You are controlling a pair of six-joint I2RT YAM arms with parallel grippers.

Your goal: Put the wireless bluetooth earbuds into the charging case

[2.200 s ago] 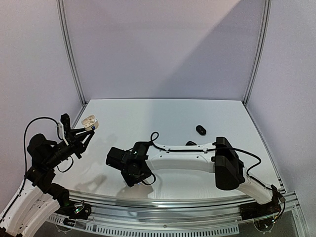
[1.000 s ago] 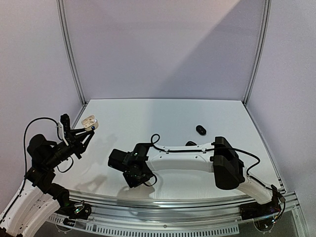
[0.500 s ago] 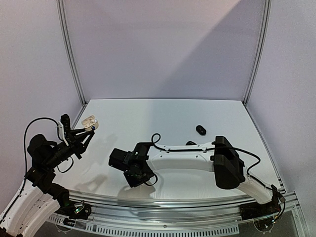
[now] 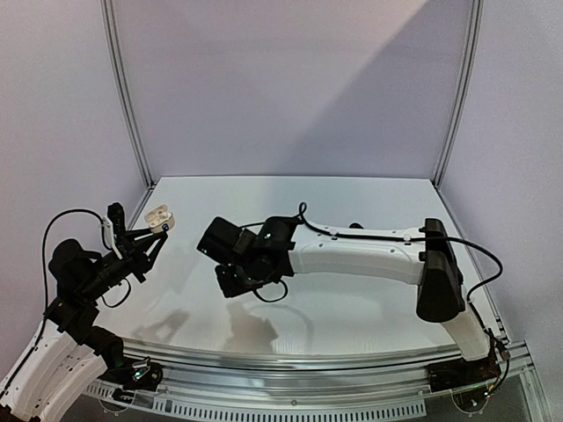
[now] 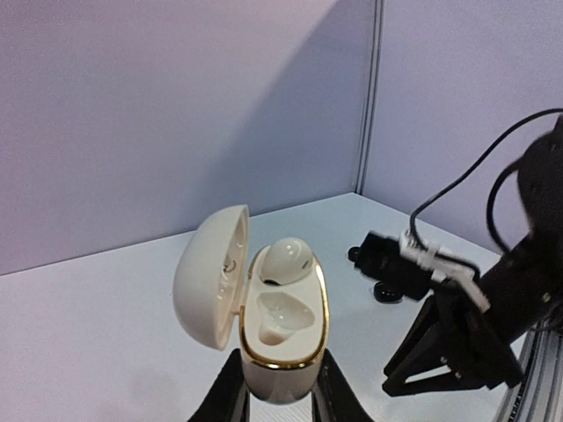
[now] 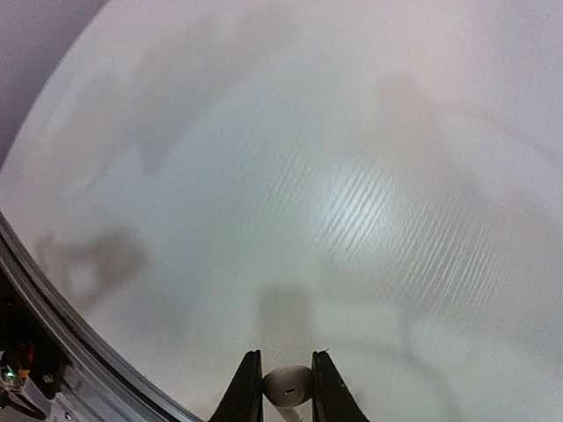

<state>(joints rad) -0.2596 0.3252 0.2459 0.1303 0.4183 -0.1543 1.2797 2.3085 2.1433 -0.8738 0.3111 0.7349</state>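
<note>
Hold: left gripper [image 5: 280,380] clenched on the cream oval plastic charging case [image 5: 264,352], lid open, one socket filled | right gripper [image 6: 286,369] pinches a small white plastic earbud [image 6: 287,383], right of the case | you should line it over the empty socket [image 5: 280,318], lower slowly.

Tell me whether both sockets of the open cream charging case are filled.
No, the cream charging case holds one cream earbud; its other socket is empty.

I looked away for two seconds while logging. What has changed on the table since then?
The right arm rose from the table and swung toward the left claw; the right claw now grips a white earbud. The left claw, holding the open charging case, stayed put.
</note>
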